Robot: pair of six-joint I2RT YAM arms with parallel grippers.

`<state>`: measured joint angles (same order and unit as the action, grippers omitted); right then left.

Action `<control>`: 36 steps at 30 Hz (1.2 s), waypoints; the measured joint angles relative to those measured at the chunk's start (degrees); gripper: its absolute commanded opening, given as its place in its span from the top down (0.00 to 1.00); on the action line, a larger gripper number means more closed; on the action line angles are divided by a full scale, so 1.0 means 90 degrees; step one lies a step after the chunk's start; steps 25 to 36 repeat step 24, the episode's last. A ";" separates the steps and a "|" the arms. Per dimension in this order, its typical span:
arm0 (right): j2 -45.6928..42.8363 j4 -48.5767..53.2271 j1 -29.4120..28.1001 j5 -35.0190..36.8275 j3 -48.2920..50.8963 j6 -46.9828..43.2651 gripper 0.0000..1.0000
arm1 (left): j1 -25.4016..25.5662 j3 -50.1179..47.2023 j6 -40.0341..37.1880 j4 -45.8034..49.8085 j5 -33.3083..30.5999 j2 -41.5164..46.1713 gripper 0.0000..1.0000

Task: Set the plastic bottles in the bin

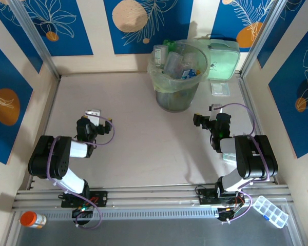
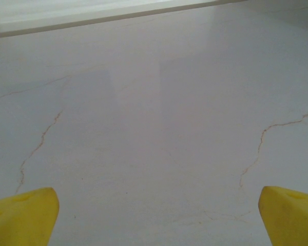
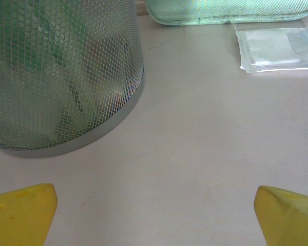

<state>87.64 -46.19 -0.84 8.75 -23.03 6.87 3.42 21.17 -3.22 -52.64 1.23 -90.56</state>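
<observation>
Both arms hover low over the table with nothing in their grasp: the left gripper has its yellow fingers spread wide over bare tabletop, and the right gripper is splayed just as wide. We see the plastic bottles heaped inside the bin at the far middle of the table, several poking above its bag-lined rim, so the job looks to us all but finished. From the right wrist, the bin's mesh wall stands ahead and to the left of the right gripper, near but not touching. The left gripper sits well apart from the bin, off to the left. A mint-green case lies just beyond the bin. We judge such bottles light, thin-walled and springy, smooth enough to slip and ready to roll. We would take one across the labelled middle, squeezing gently, or at the stiffer neck below the cap.
</observation>
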 measured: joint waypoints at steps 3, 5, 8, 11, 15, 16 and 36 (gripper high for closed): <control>0.0002 0.0000 0.0000 0.0000 0.0000 0.0000 0.01 | 0.0000 0.0000 -0.0002 0.0000 0.0000 0.0000 0.01; 0.0002 0.0000 0.0000 0.0000 0.0000 0.0000 0.01 | 0.0000 0.0000 0.0000 0.0000 0.0000 0.0000 0.01; 0.0000 0.0002 0.0000 0.0000 0.0000 0.0000 0.01 | 0.0000 0.0000 0.0000 0.0000 0.0000 0.0000 0.01; 0.0002 0.0002 0.0000 -0.0002 0.0000 0.0000 0.01 | 0.0000 0.0000 -0.0002 0.0000 0.0000 0.0000 0.01; 0.0002 0.0002 0.0000 -0.0002 0.0000 0.0000 0.01 | 0.0000 0.0000 -0.0002 0.0000 0.0000 0.0000 0.01; 0.0000 0.0002 0.0000 -0.0002 0.0000 0.0000 0.01 | 0.0000 0.0000 -0.0002 0.0000 0.0000 0.0000 0.01; 0.0000 0.0000 0.0000 -0.0002 0.0000 0.0000 0.01 | 0.0000 0.0000 -0.0007 -0.0015 0.0100 0.0000 0.01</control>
